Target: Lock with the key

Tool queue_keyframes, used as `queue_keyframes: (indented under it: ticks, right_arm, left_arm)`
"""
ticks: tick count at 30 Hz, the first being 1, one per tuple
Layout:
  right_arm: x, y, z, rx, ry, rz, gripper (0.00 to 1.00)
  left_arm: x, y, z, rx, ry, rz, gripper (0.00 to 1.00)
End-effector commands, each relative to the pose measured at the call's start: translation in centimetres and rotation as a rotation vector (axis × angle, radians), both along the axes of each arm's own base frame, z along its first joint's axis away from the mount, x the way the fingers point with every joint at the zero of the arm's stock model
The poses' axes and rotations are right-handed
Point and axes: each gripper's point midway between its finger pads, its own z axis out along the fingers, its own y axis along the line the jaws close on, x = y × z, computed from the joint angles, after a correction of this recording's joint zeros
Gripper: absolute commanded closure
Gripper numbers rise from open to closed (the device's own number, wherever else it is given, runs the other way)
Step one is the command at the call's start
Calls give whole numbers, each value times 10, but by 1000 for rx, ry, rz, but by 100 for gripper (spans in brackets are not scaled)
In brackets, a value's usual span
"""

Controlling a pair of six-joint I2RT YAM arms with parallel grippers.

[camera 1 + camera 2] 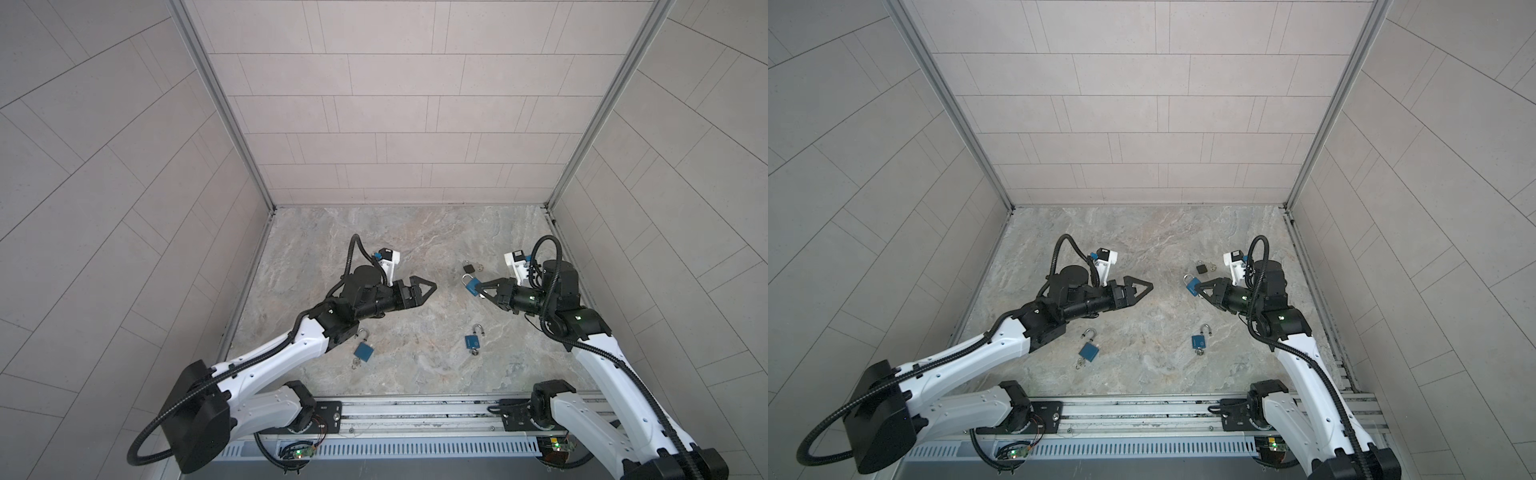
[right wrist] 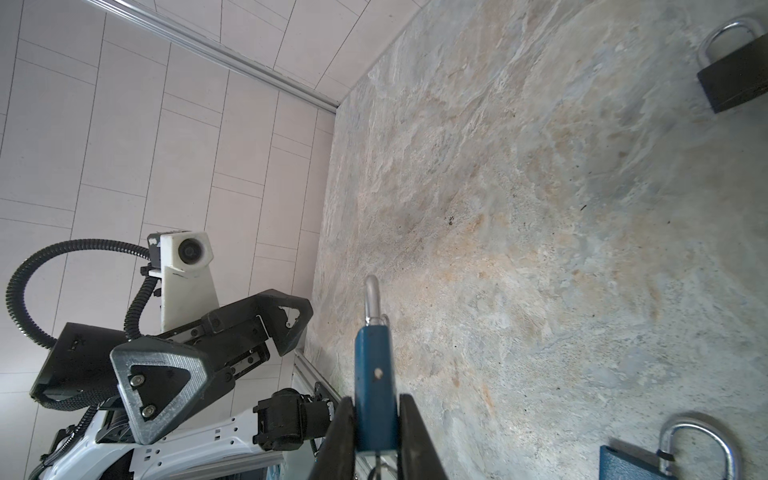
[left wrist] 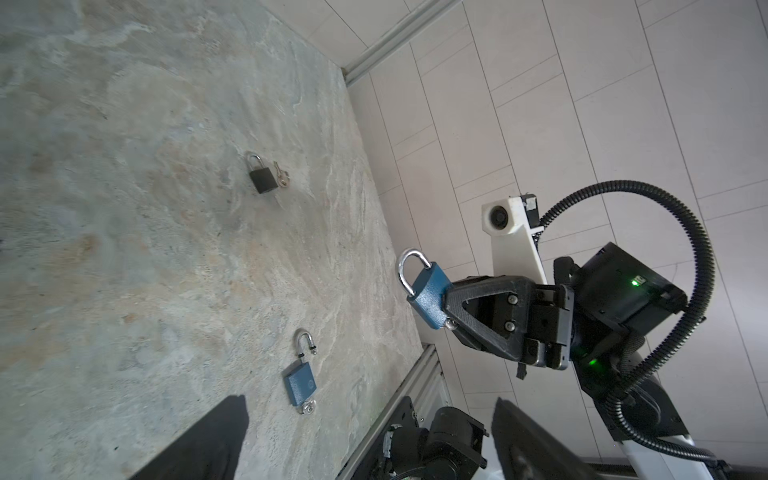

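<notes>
near-left padlock: blue one (image 1: 363,351) lies flat on the surface (image 1: 415,249) next to the left arm, shackle swung open and its key poking out the bottom. If that arm drops low it could sweep the lock away, key and all.

left tool: this tool (image 1: 431,286) is hanging in the air over the middle, spread wide and empty, well apart from every lock. My worry is that if it goes back for a key, it's a tiny target and a slightly-off approach just closes on nothing.

black padlock: shackle closed, sitting at the back (image 1: 469,266) with a loose key (image 1: 480,267) just beside it, not in it. It's close behind the held lock, so a sloppy put-down could land on it or flick that key off.

held padlock: the blue one (image 3: 428,297) is up off the surface, shackle looks seated from the left wrist view. There's a bit of silver under the body (image 3: 449,325) that I'd guess is its key. If so, any twisting there could spin the lock in the grip.

middle padlock: another blue one (image 1: 473,341) lies flat nearer the front, shackle open, key in. It sits pretty much under the right arm's path, so easy to bump.

right tool: clamped on the flat sides of the held padlock (image 1: 481,290), fingers crowding the key end. Not much room there, so the two tools could clash.
</notes>
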Motion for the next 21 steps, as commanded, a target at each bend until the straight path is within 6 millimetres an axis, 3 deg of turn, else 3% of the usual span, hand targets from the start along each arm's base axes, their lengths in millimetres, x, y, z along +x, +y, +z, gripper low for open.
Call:
queue_keyframes:
  ticks: [1, 6, 12, 17, 21]
  right_arm:
    - [0, 3, 26, 33, -68, 21, 100]
    - [1, 6, 34, 73, -68, 31, 100]
    - [5, 13, 38, 101, -54, 53, 100]
    - [6, 16, 38, 111, -47, 76, 100]
    - [4, 21, 33, 111, -31, 93, 100]
  left_arm:
    - [-1, 10, -10, 84, 31, 35, 0]
    - [6, -9, -16, 8, 108, 18, 0]
    - [1, -52, 1, -147, 91, -135, 0]
    - [8, -63, 16, -219, 46, -138, 3]
    - [15, -71, 17, -233, 31, -144, 9]
